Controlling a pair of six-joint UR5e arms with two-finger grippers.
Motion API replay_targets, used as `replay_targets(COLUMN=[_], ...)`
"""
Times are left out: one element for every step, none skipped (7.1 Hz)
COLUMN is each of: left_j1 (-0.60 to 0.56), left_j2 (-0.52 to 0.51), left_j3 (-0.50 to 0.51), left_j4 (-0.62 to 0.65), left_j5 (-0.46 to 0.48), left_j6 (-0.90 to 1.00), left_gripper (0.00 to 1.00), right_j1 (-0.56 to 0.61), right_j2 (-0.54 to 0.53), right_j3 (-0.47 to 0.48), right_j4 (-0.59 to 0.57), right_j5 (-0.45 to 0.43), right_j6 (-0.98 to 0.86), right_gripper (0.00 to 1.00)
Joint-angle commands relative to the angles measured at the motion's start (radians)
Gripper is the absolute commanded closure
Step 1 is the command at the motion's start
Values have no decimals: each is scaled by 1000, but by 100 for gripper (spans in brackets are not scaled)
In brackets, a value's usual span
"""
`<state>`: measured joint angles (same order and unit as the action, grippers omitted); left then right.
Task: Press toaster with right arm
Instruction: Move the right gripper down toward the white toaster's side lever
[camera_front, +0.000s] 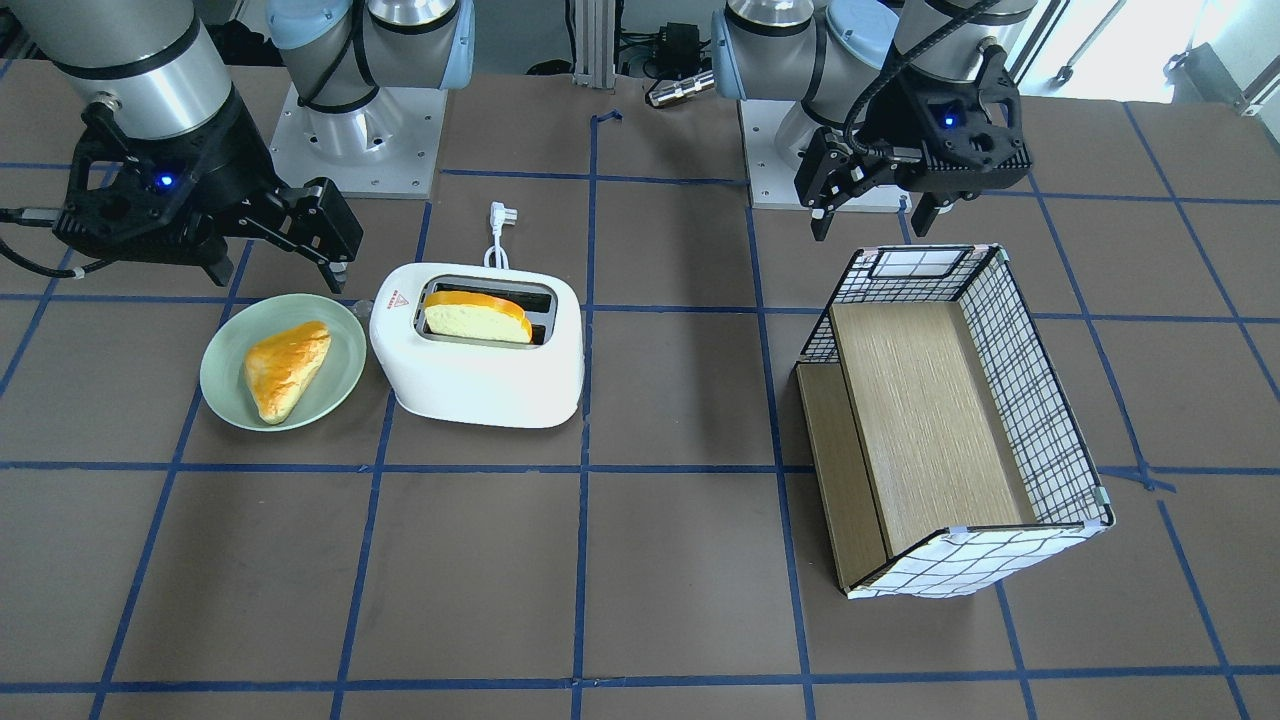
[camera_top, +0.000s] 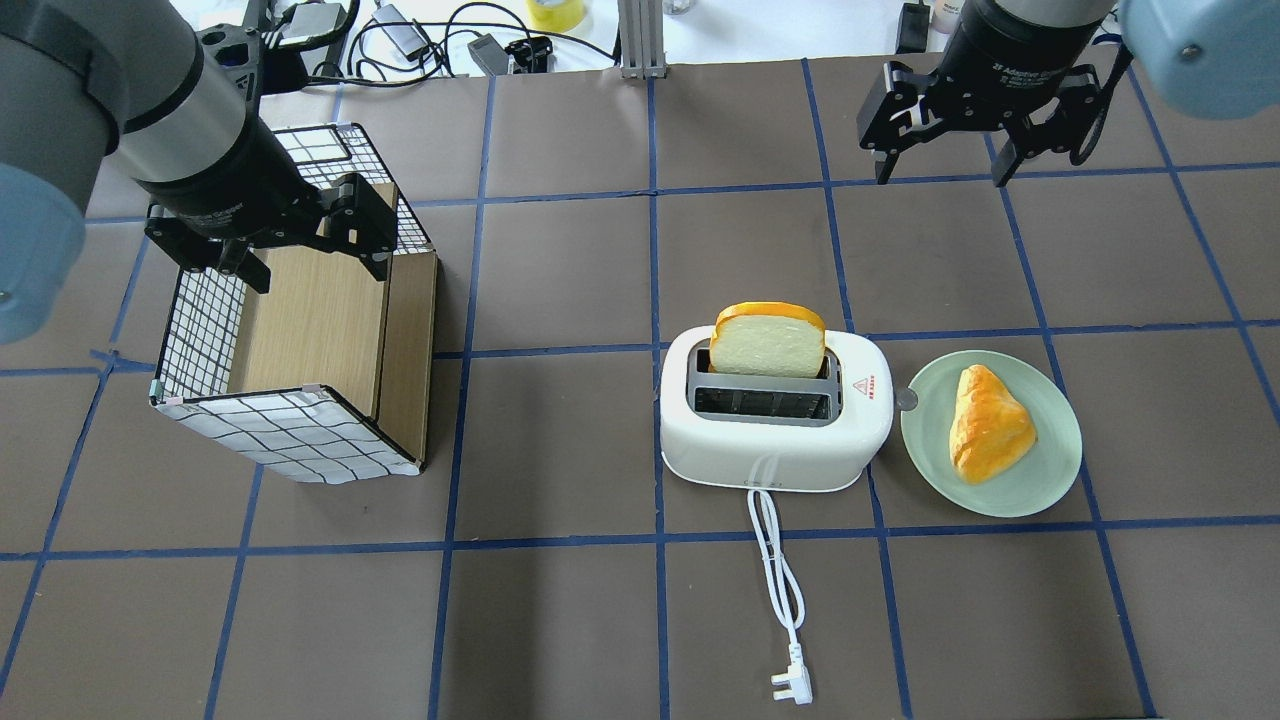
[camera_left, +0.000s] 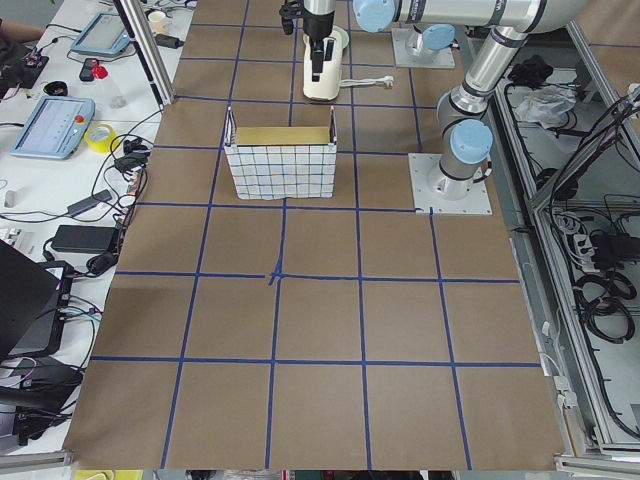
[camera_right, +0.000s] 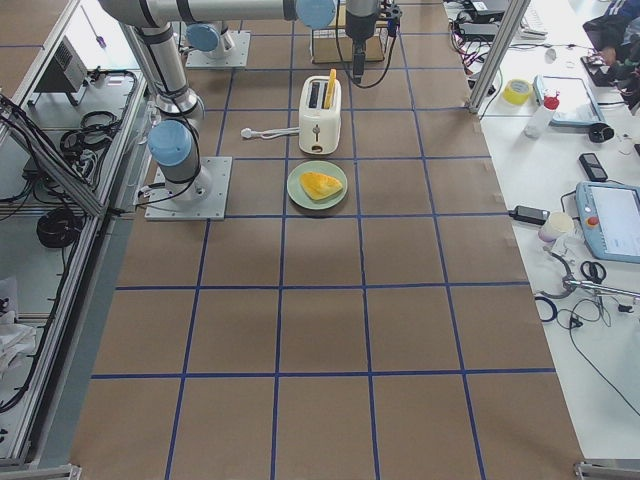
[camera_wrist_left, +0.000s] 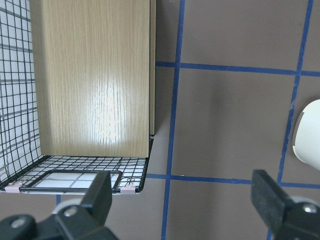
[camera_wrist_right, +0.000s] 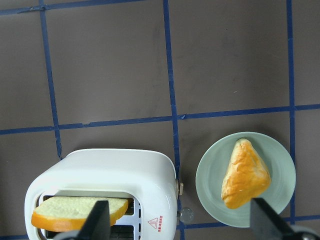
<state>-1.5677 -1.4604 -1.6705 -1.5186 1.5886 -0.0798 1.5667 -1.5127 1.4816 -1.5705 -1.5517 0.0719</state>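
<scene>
The white toaster (camera_top: 770, 440) stands mid-table and also shows in the front view (camera_front: 480, 380) and the right wrist view (camera_wrist_right: 100, 170). A bread slice (camera_top: 768, 345) stands in its far slot, with a red triangle sticker beside the slots. A small lever knob (camera_top: 907, 399) sticks out of the end that faces the plate. My right gripper (camera_top: 945, 170) is open and empty. It hangs above the table, beyond the toaster and plate, touching nothing; it also shows in the front view (camera_front: 278, 272). My left gripper (camera_top: 318, 268) is open and empty over the basket.
A green plate (camera_top: 1060, 470) with a triangular pastry (camera_top: 985, 420) lies right beside the toaster's lever end. A wire-grid basket (camera_top: 290, 430) with wooden boards stands at the left. The toaster's white cord and plug (camera_top: 790, 685) trail toward the robot.
</scene>
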Motion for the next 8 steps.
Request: replay_targets(left_j1=[0,0,0,0,0,0,0,0], left_j2=[0,0,0,0,0,0,0,0], left_j3=[0,0,0,0,0,0,0,0], left_j4=[0,0,0,0,0,0,0,0], left_j5=[-1,-1,-1,-1,-1,-1,-1,-1], left_j6=[0,0,0,0,0,0,0,0], left_gripper=[0,0,0,0,0,0,0,0], right_j1=[0,0,0,0,-8,-13,-17,-26], right_j2=[-23,-29,-27,-27,-26,-23,-21,-21], right_j3=[6,8,9,9,9,8,8,9], right_j4=[9,9,7,9,23,53,84,127], right_j5=[-2,-2,-1,-2,-2,-28,-43,-44], right_j6=[2,-3,-6,-6,-9,-41,-44,-46], right_gripper=[0,0,0,1,11,38,74,97])
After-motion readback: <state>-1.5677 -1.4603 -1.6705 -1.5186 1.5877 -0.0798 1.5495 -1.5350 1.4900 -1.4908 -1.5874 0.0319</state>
